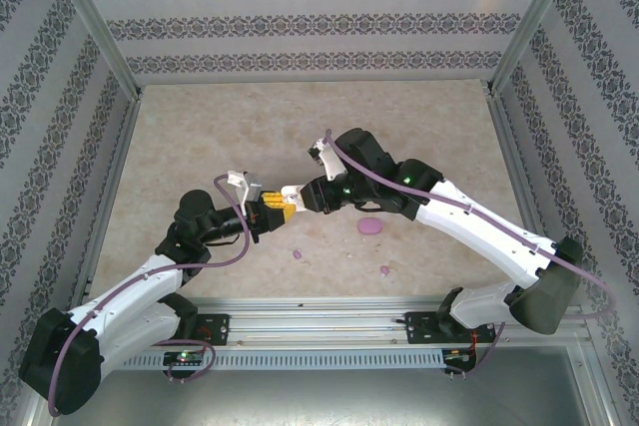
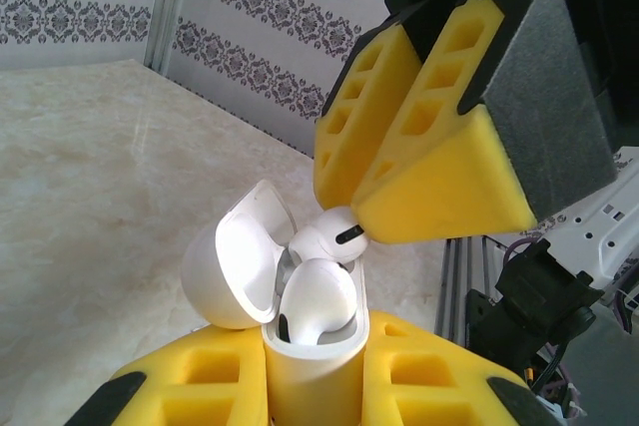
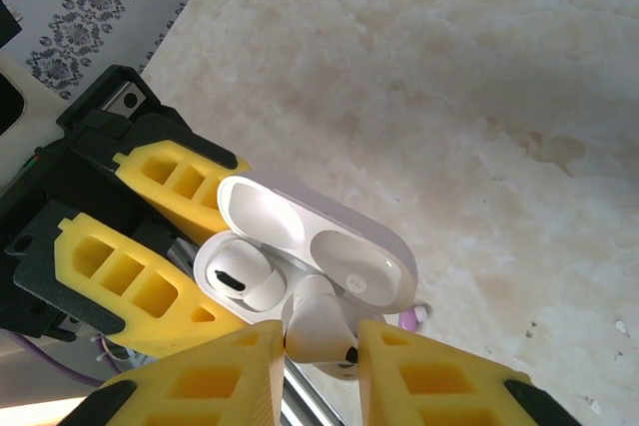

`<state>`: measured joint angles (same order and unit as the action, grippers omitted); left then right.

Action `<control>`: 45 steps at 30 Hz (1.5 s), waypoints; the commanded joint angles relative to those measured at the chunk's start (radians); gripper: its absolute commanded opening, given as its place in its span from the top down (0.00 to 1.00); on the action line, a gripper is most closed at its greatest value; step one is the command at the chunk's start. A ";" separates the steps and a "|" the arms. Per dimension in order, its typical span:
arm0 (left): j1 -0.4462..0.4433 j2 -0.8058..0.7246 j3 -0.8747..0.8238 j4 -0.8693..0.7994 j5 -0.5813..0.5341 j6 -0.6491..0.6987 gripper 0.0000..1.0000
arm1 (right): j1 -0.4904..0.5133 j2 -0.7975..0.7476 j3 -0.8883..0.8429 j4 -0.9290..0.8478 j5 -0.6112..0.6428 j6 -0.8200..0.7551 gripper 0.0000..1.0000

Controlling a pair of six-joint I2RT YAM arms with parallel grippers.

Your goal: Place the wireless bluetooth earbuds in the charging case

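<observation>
From above, we see the left gripper [image 1: 266,211] and right gripper [image 1: 292,197] meeting tip to tip mid-table, with a purple case [image 1: 369,227] at their 4 o'clock and a lilac earbud [image 1: 297,252] at 6 o'clock. In the left wrist view, our left fingers clench the white charging case [image 2: 312,361] upright, its lid open toward 9 o'clock and one white earbud [image 2: 318,296] seated inside. In the right wrist view, our right fingers pinch a second white earbud [image 3: 318,321] at 6 o'clock of the open case, at its mouth.
</observation>
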<state>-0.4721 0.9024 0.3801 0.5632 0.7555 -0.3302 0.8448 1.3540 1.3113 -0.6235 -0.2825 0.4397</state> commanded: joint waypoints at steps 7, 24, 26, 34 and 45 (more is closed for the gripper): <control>-0.007 -0.008 0.009 0.087 0.033 -0.019 1.00 | -0.029 0.014 -0.025 0.015 -0.032 -0.018 0.77; -0.007 0.005 0.012 0.105 0.042 -0.015 1.00 | -0.043 -0.019 -0.028 0.048 -0.104 -0.024 0.66; -0.008 0.017 0.022 0.109 0.052 -0.015 1.00 | -0.046 -0.048 -0.034 0.056 -0.095 -0.013 0.61; -0.007 0.044 0.047 0.127 0.088 -0.024 1.00 | -0.119 -0.117 -0.061 0.105 -0.116 0.075 0.51; -0.007 0.102 0.089 0.224 0.160 -0.085 1.00 | -0.229 -0.020 -0.114 0.257 -0.337 0.250 0.58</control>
<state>-0.4717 0.9943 0.4259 0.6964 0.8642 -0.3874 0.6220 1.3014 1.2209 -0.4515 -0.5060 0.6132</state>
